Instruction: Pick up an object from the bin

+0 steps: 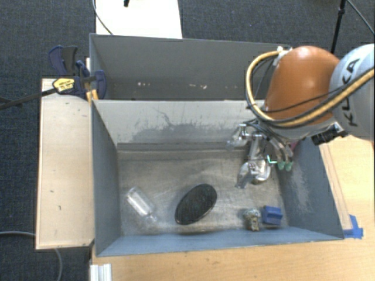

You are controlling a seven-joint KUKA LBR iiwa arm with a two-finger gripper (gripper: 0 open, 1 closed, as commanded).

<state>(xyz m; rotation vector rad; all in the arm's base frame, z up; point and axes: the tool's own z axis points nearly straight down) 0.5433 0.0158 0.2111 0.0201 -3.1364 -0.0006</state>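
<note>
The gripper (253, 174) hangs over the right side of the bin (176, 69), whether open or closed cannot be told, and the 2 nearest things, a blue block (272, 215) and a brownish lump (252, 219) just beside it, lie toward the front wall.

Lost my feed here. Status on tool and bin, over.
Tool inside bin, right side, over bare floor. Blue block and small brown piece nearest, by the front wall. Black oval and clear plastic item farther left. Nothing in the way.
</note>
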